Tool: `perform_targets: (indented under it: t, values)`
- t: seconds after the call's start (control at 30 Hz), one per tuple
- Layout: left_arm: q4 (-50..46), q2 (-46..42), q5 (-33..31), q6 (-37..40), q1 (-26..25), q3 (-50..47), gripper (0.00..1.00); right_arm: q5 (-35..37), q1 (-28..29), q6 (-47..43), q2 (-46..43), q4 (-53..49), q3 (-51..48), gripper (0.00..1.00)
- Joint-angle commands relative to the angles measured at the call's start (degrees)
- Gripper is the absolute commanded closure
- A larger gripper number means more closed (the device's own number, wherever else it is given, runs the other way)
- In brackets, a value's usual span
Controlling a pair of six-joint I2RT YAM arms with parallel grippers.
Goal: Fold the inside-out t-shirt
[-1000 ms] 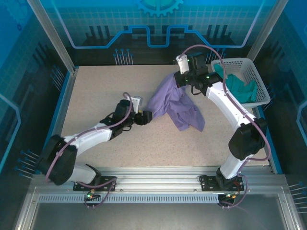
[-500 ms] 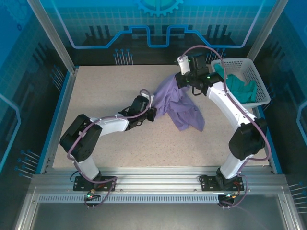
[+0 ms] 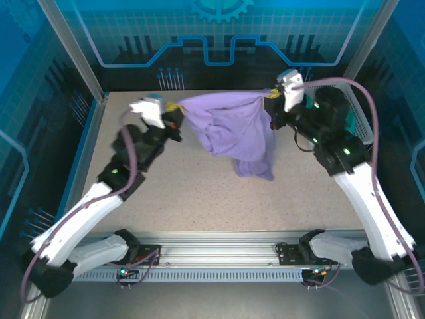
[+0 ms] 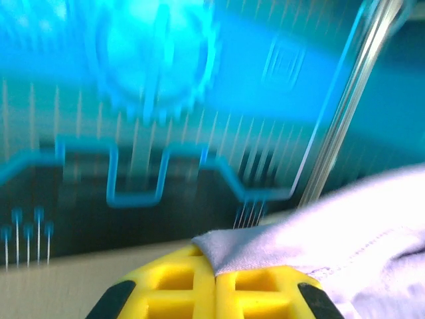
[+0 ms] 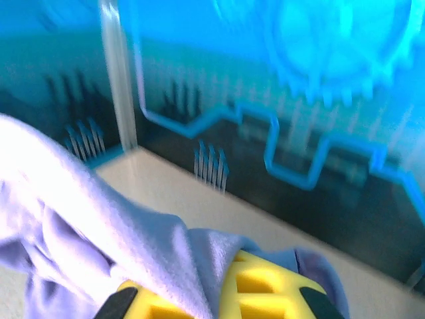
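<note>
Left gripper (image 3: 174, 113) and right gripper (image 3: 271, 98) pinch the shirt (image 3: 229, 126) aloft (bulk dangling); I'd lower it evenly, taut.

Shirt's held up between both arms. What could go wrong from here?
1. The left fingers pinch only a thin edge of the t-shirt; pulling wider could slip it free.
2. Cloth drapes over the right fingers, so release may snag.
3. The middle hangs bunched and twisted; lowering it like this would likely trap wrinkles.
</note>
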Motion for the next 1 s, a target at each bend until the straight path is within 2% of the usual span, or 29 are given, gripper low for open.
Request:
perform_targets:
  t: [0.0, 0.23, 0.37, 0.43, 0.5, 0.57, 0.6, 0.63, 0.7, 0.73, 0.8, 0.83, 0.9, 0.97]
  values:
    - [-3.95, -3.16, -1.03, 2.13, -0.12, 4.38, 1.00, -1.84, 3.30, -2.46, -3.25, 2.68, 2.05, 1.00]
    - [-7.36, -5.01, -0.90, 2.68, -0.24, 9.67, 1.00, -2.60, 7.88, -2.33, -5.30, 2.34, 3.56, 1.00]
    - [-7.24, -0.50, -10.03, 4.64, 0.54, 9.70, 1.00, 3.06, 8.08, -2.33, -1.43, 3.16, 1.83, 1.00]
    - [-6.32, 4.59, -11.09, 4.14, 4.55, 9.74, 1.00, 10.05, 7.91, -2.59, 2.54, 5.97, -0.33, 1.00]
    - [-7.41, 11.66, -6.66, -1.06, 11.72, 11.59, 1.00, 15.93, 6.45, -1.71, 8.49, 10.08, -1.81, 1.00]
    - [-8.13, 21.20, -4.68, -3.12, 15.48, 15.39, 1.00, 18.67, 2.87, 1.66, 17.28, 9.77, 0.68, 1.00]
    - [-9.64, 27.24, -5.27, -2.55, 16.33, 18.78, 1.00, 19.22, 0.59, 3.71, 23.07, 7.89, 3.78, 0.92]
    - [-12.61, 33.21, -5.76, -1.86, 16.93, 23.03, 0.89, 18.96, -1.52, 5.84, 29.12, 4.90, 7.94, 0.85]
    - [-19.71, 42.54, -7.73, -0.36, 17.65, 31.61, 0.46, 18.57, -4.48, 8.07, 39.69, -2.75, 16.95, 0.69]
    - [-23.45, 46.27, -9.31, 0.05, 17.84, 34.99, 0.34, 18.62, -5.28, 8.36, 44.31, -6.58, 21.01, 0.62]
    - [-28.19, 48.60, -10.72, -0.02, 17.94, 36.66, 0.25, 18.74, -5.43, 7.99, 48.49, -10.71, 23.44, 0.53]
    - [-27.92, 47.28, -10.33, -0.67, 17.94, 33.93, 0.23, 17.91, -5.21, 7.98, 48.39, -10.74, 21.60, 0.49]
    - [-25.07, 41.68, -7.67, -4.53, 17.94, 25.16, 0.20, 15.04, -5.15, 9.41, 45.95, -9.38, 15.05, 0.44]
    - [-21.65, 34.77, -1.21, -11.15, 17.71, 14.45, 0.17, 11.13, -4.93, 11.92, 42.18, -7.61, 6.91, 0.42]
